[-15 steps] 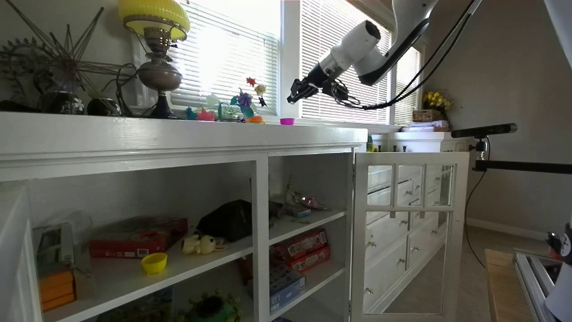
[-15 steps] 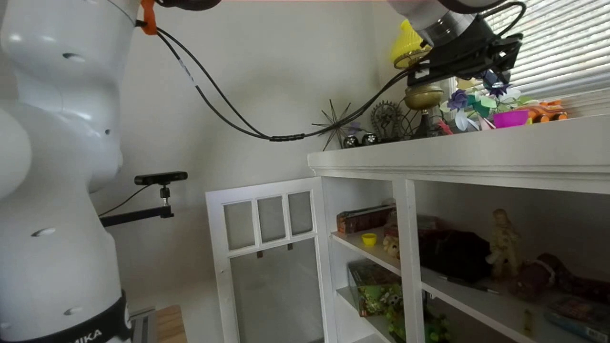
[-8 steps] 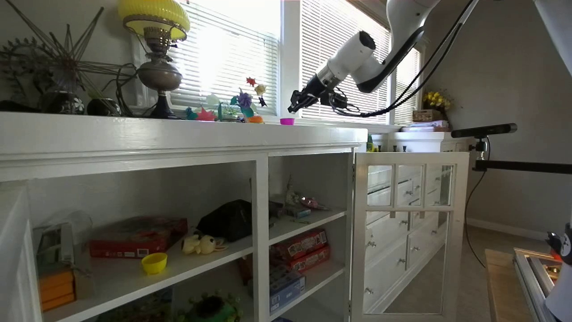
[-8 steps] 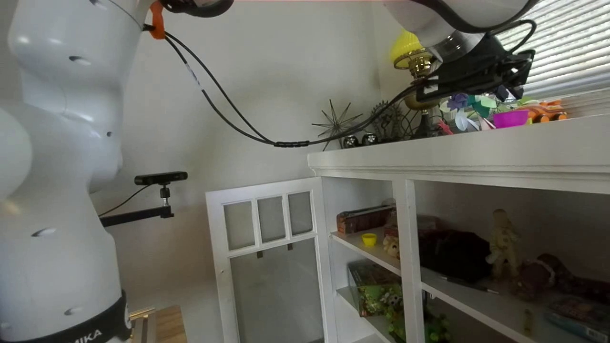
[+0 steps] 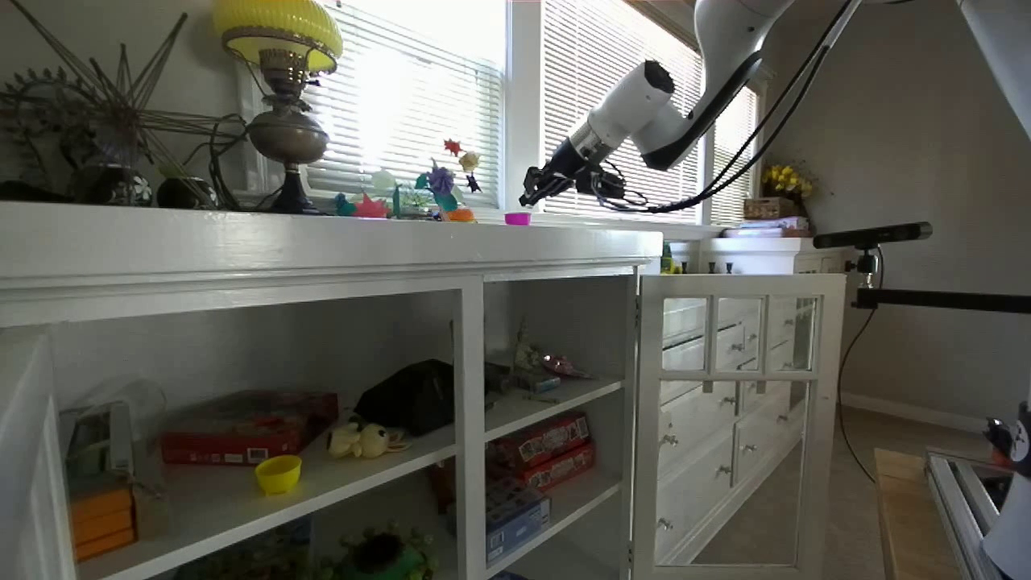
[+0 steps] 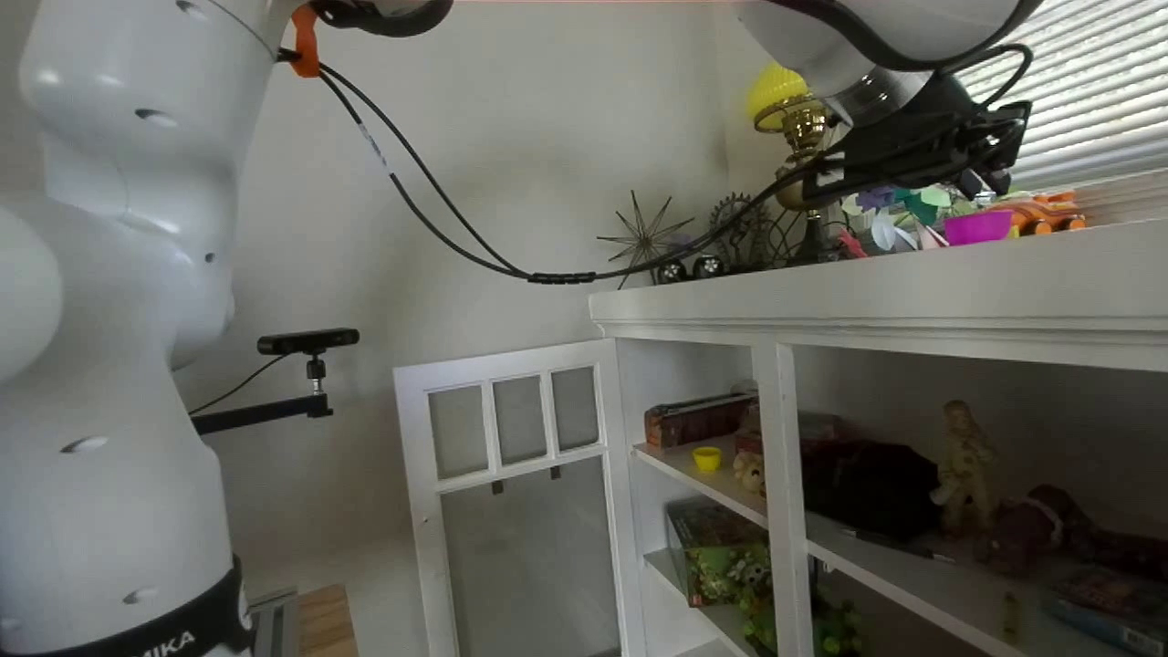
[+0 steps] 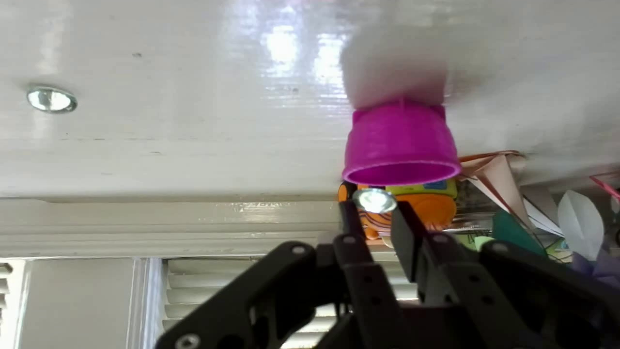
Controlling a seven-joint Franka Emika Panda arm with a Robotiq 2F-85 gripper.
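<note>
Glass gem (image 7: 374,199), oval and transparent, sits between the tips of your pincer (image 7: 374,208); its dark fingers press in from both sides, so you have the gem clamped and lifted off the counter (image 7: 193,121). Just below your pincer, in both exterior views, stands a magenta cup (image 7: 402,140), upright and mouth up on the counter near its window-side edge, with a small gap between you and the rim. Your wrist view shows the scene upside down, and there the gem appears right beside the cup's rim; you cannot tell whether it is directly over the opening.

Beside the cup, toward the windows, you see an orange striped toy (image 6: 1054,214). Along the same edge come paper flowers (image 5: 441,179), then an oil lamp (image 5: 288,137) with a yellow shade, and a spiky starburst ornament (image 6: 643,239) near the counter's far end. On the side of the cup away from the flowers, a second glass gem (image 7: 52,99) lies on the counter, well apart from the cup.

Under the counter, your exterior view shows a yellow cup (image 5: 278,475) near the front edge of a shelf, with a small cream toy (image 5: 366,440) near it. A glass-paned door (image 5: 729,376) stands open at the cabinet's end.
</note>
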